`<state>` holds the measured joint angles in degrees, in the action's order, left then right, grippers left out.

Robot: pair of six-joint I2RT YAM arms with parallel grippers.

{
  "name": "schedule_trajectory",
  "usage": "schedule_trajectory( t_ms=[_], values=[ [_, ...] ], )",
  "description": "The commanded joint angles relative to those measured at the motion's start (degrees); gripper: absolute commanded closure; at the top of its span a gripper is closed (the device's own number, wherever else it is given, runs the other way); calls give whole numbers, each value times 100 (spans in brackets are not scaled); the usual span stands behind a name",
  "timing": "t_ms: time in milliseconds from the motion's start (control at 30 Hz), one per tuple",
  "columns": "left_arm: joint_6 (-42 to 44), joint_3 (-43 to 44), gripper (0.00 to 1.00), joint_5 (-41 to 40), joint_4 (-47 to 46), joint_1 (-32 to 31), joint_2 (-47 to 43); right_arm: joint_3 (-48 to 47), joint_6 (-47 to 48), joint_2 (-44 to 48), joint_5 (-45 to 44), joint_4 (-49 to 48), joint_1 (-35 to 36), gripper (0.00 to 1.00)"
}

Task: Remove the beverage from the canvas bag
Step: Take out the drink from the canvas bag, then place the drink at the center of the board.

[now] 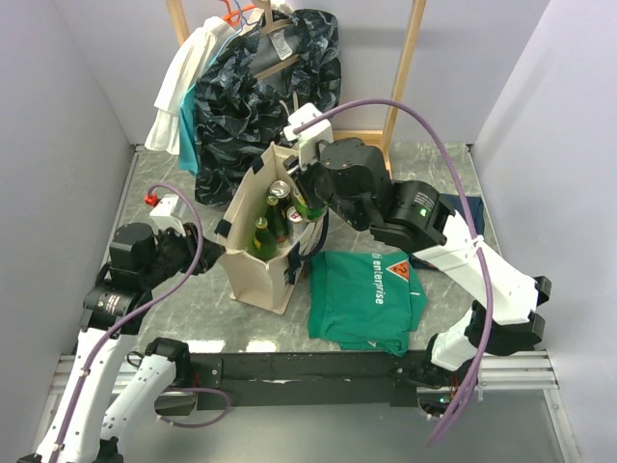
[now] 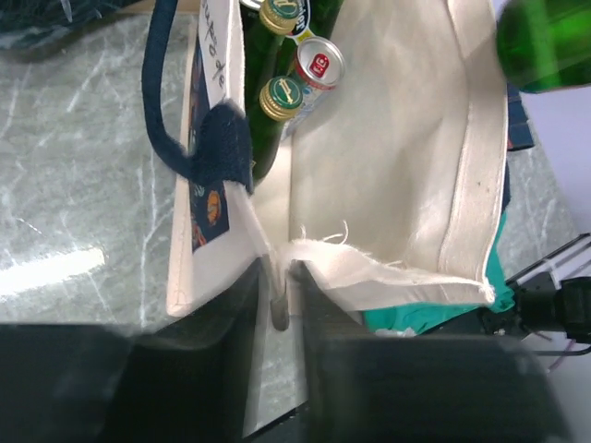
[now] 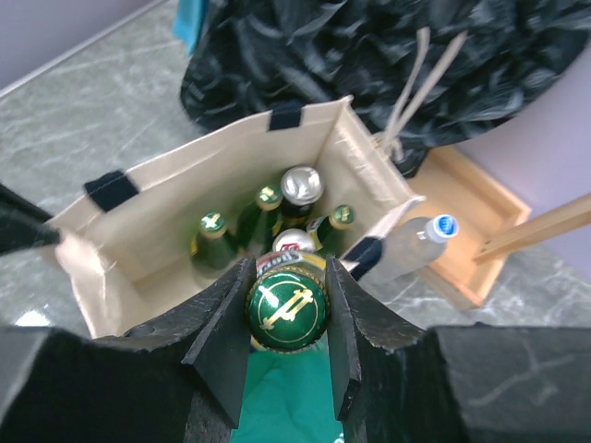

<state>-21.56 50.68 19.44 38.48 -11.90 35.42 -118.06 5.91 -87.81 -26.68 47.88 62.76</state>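
The cream canvas bag [image 1: 258,275] with navy straps stands upright at the table's middle. It holds several green bottles [image 3: 213,227] and cans [image 3: 301,183]. My right gripper [image 3: 287,309] is shut on the cap of a green bottle [image 3: 287,312] and holds it above the bag's right rim, over the green shirt; in the top view it is at the bag's right rim [image 1: 308,210]. The lifted bottle also shows at the left wrist view's upper right [image 2: 545,46]. My left gripper [image 2: 279,277] is shut on the bag's near-left rim [image 2: 323,263]; the top view shows it there too [image 1: 210,253].
A green T-shirt [image 1: 366,289] lies right of the bag. A clear plastic bottle [image 3: 416,245] lies behind the bag by the wooden rack base [image 3: 471,217]. A dark patterned garment [image 1: 270,92] and a white one [image 1: 183,82] hang at the back.
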Motion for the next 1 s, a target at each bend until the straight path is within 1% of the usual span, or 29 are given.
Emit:
schedule_trajectory(
  t_ms=[0, 33, 67, 100, 200, 233, 267, 333, 433, 533, 600, 667, 700, 900, 967],
  values=[
    [73, 320, 57, 60, -139, 39, -105, -288, 367, 422, -531, -1044, 43, 100],
    [73, 346, 56, 42, -113, 39, -114, -305, 402, 423, -627, -1070, 43, 100],
    [56, 373, 53, 42, -78, 30, -123, -297, 454, 431, -663, -1087, 52, 100],
    [38, 364, 48, 33, -69, 30, -132, -297, 472, 449, -724, -1096, 43, 100],
    [21, 355, 39, 33, -51, 30, -149, -191, 577, 536, -927, -1202, 43, 100],
    [12, 347, 34, 16, -51, 30, -141, -104, 604, 554, -979, -1280, 34, 100],
    [12, 347, 26, -19, -34, 39, -141, -60, 656, 589, -1093, -1316, 34, 100],
    [29, 355, 24, -2, -7, 30, -123, 54, 692, 651, -1199, -1395, 17, 100],
    [38, 347, 16, -98, -7, 30, -140, 186, 718, 739, -1314, -1474, -27, 100],
    [56, 355, 15, -177, -77, 30, -193, 327, 675, 827, -1340, -1500, -185, 100],
    [56, 338, 10, -352, -130, 39, -246, 432, 596, 932, -1262, -1553, -369, 100],
    [73, 311, 9, -441, -226, 39, -281, 608, 464, 985, -1182, -1571, -510, 100],
    [82, 285, 9, -511, -262, 30, -307, 670, 420, 1055, -1078, -1571, -702, 100],
    [108, 136, 8, -801, -534, 30, -351, 1276, 103, 1345, -752, -1720, -1353, 100],
    [47, 40, 6, -1152, -700, 30, -404, 1496, 25, 1389, -690, -1808, -1477, 100]
  ],
)
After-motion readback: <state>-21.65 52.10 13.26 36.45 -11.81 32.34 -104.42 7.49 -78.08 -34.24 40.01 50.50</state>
